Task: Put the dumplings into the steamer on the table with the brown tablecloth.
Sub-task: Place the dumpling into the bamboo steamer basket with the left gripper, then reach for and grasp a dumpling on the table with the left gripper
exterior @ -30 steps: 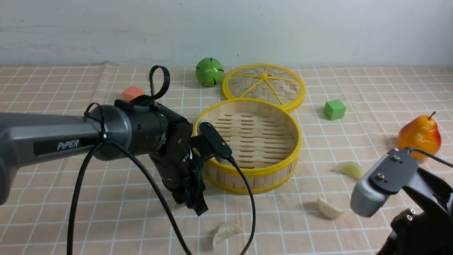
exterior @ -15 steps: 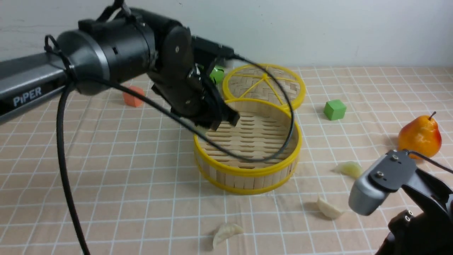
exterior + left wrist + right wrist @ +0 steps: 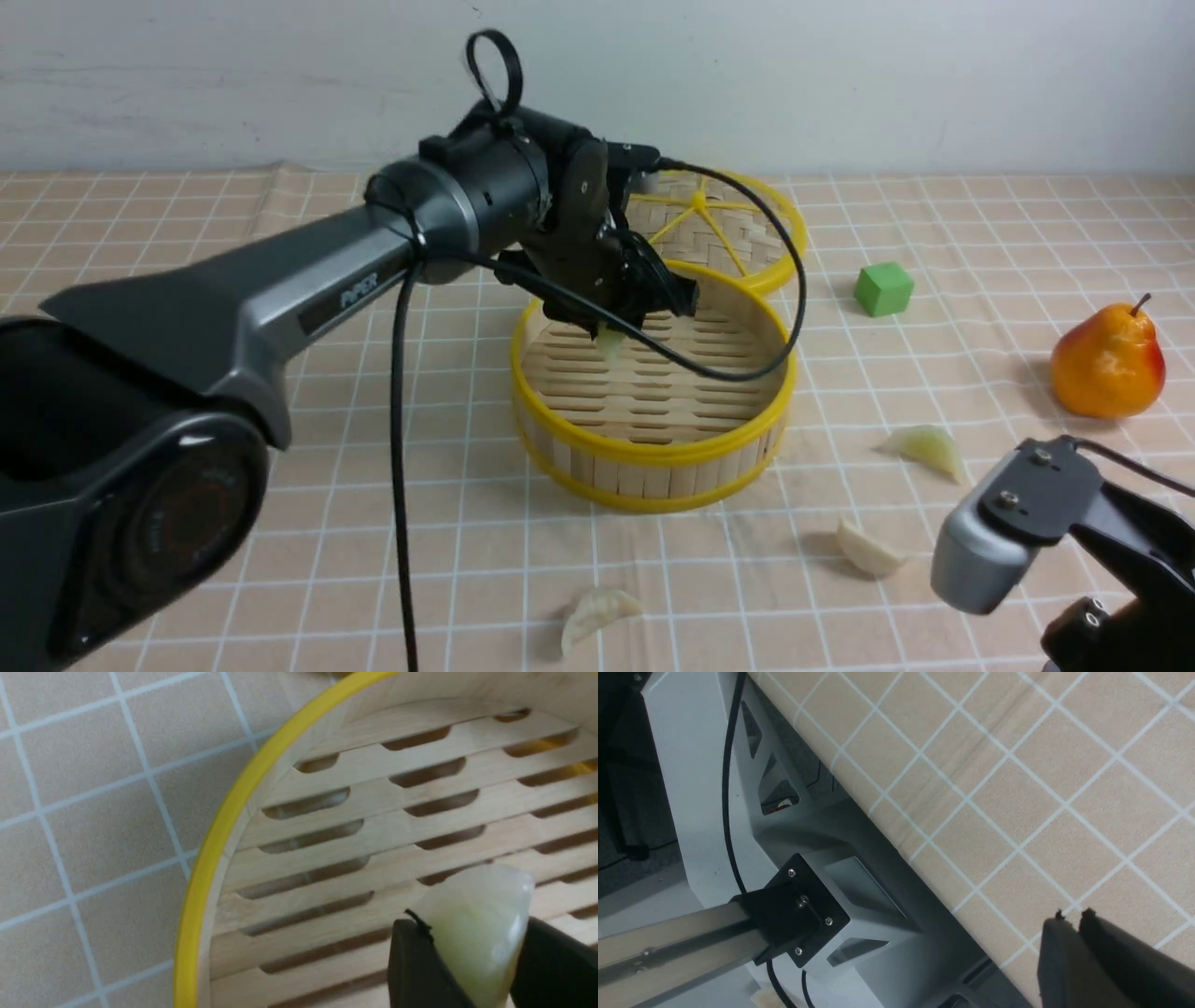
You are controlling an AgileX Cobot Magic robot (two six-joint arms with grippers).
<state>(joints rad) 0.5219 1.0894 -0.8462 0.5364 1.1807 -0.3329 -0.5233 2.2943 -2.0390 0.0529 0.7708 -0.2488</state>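
My left gripper [image 3: 611, 329] is clamped on one dumpling [image 3: 476, 914], holding it over the slotted floor inside the steamer [image 3: 653, 455], near its left wall. Three other dumplings [image 3: 597, 616] lie on the brown tablecloth [image 3: 280, 523], in front and to the right. My right gripper [image 3: 1073, 914] hovers above the cloth's near edge, jaws almost together, empty

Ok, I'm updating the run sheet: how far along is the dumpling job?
Done: nothing yet; the visible floor of the steamer holds no loose dumpling. In hand: the left jaws grip one dumpling over that floor, not yet released. Left: three on the tablecloth: the right dumpling, the middle dumpling, the front dumpling. The right jaws sit shut and empty.
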